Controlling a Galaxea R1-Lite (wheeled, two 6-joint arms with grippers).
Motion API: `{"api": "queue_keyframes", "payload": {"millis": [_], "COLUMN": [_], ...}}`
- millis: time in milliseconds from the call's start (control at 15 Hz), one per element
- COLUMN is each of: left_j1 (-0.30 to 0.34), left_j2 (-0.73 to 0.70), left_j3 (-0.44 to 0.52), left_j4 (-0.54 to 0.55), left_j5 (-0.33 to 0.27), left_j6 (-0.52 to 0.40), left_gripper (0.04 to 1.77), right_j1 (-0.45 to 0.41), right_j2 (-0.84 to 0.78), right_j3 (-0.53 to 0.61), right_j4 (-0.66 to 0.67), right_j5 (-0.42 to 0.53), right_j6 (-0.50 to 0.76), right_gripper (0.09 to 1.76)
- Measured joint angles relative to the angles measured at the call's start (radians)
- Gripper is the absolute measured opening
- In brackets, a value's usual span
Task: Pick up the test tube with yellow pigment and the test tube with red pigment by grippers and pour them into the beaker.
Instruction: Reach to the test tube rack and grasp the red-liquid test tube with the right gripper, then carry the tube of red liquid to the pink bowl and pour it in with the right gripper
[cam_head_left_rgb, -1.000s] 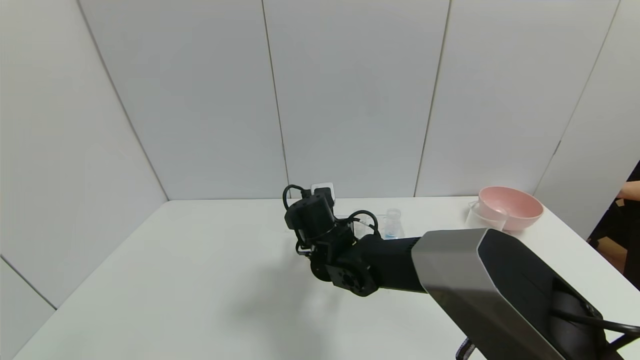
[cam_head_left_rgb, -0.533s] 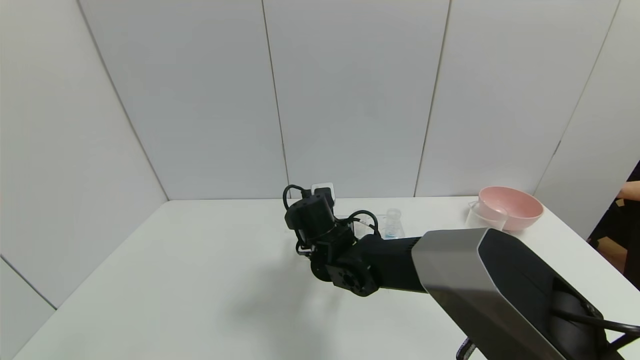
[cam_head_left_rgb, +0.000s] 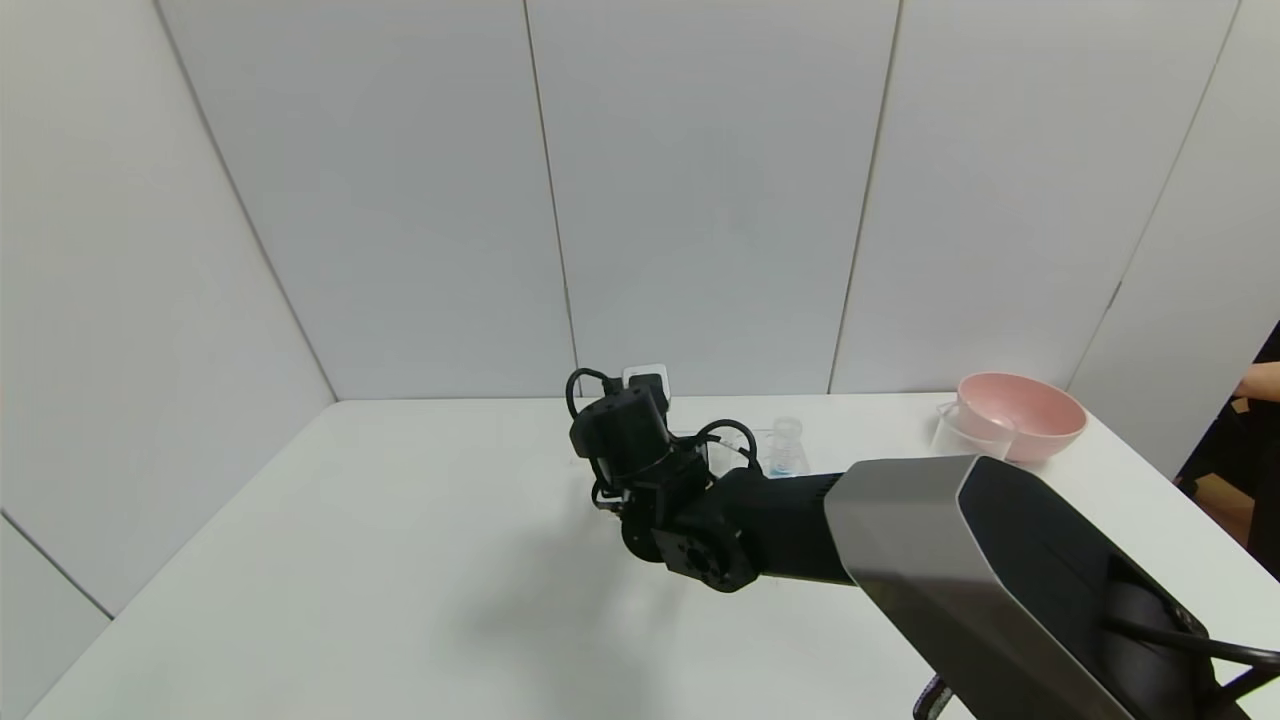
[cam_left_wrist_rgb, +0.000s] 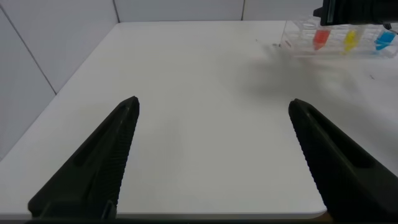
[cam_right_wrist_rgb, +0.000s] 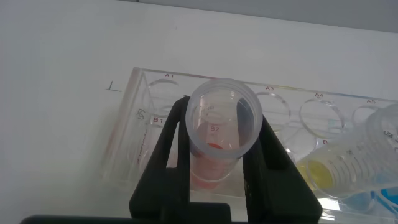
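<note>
Nothing has moved since the earlier frames: the right gripper (cam_right_wrist_rgb: 214, 171) stays clamped on the test tube with red pigment (cam_right_wrist_rgb: 219, 134) over the clear rack (cam_right_wrist_rgb: 134, 140), the test tube with yellow pigment (cam_right_wrist_rgb: 348, 165) just beside. The left gripper (cam_left_wrist_rgb: 211, 155) hangs spread wide over the table (cam_left_wrist_rgb: 205, 93), holding nothing. The beaker (cam_head_left_rgb: 965, 432) touches the pink bowl (cam_head_left_rgb: 1020, 412)
</note>
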Motion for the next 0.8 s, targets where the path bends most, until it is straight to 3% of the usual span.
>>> {"api": "queue_keyframes", "payload": {"millis": [800], "left_j1": [0.0], "left_j2": [0.0], "left_j3": [0.0], "left_j4": [0.0], "left_j5": [0.0], "left_j6": [0.0], "left_gripper": [1.72], "right_j1": [0.003], "right_j2": [-0.131], "right_j3": [0.008], "right_j4": [0.038], "right_j5": [0.0], "right_j6": [-0.056], "right_gripper": [0.54]}}
